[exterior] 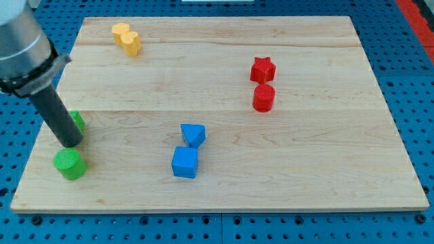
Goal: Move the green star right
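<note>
The green star (pixel 79 122) sits far over on the left side of the wooden surface (pixel 305 183), close to the left edge. It is mostly hidden behind the dark rod, so only a bit of green peeks out. It looks like the job has hardly begun, because the star has a long way to go to the right.

The arm comes in from the top left and leans down toward the surface. The tip (pixel 70 144) rests just in front of the green star, and just behind a round green block (pixel 70 165). Whether the tip touches the star cannot be told. There is no pincer on this arm, only the rod, so nothing is being gripped.

To push the star right, the tip would likely need to be on the star's left side.

Well apart are a blue cube (pixel 184 163), a blue triangle block (pixel 193 134), a red star (pixel 262 69), a red round block (pixel 264 98) and a yellow block (pixel 126 38).
</note>
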